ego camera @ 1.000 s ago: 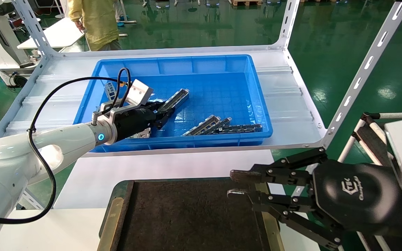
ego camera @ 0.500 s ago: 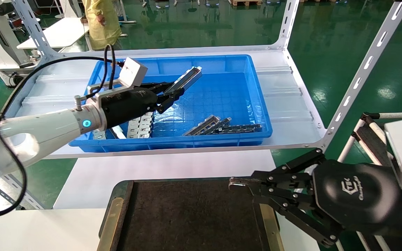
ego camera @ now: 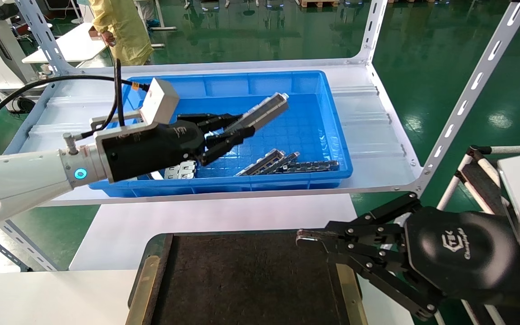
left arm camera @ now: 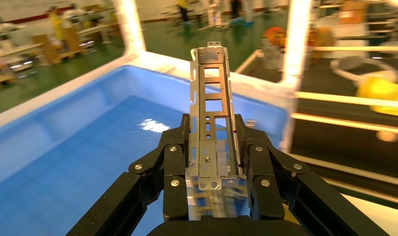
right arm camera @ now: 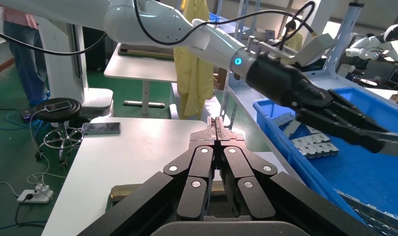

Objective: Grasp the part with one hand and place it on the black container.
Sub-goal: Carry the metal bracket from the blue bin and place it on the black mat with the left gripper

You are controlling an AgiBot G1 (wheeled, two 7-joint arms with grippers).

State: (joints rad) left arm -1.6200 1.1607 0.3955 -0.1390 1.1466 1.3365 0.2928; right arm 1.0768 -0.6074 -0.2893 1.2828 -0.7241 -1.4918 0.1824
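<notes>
My left gripper (ego camera: 238,127) is shut on the part (ego camera: 263,109), a slim silver channel piece with rectangular cut-outs. It holds the part in the air above the blue bin (ego camera: 339,149), pointing up and to the far right. In the left wrist view the part (left arm camera: 211,93) stands out between the two black fingers (left arm camera: 175,147), with the gripper (left arm camera: 213,129) clamping its sides. The black container (ego camera: 242,280), with a brass strip (ego camera: 141,289) on its side, lies at the front, nearer than the bin. My right gripper (ego camera: 303,235) is shut and empty over the container's right edge, and it also shows in the right wrist view (right arm camera: 216,125).
More silver channel pieces (ego camera: 263,162), a dark strip (ego camera: 310,166) and flat plates (ego camera: 181,170) lie in the bin. The bin sits on a white rack shelf with slanted slotted posts (ego camera: 463,104). A white table (ego camera: 106,234) lies under the container. A person in yellow (ego camera: 122,27) stands behind.
My left gripper has lifted the part out of the bin and carried it up and to the right. My right gripper's fingers closed about a second ago and have stayed shut.
</notes>
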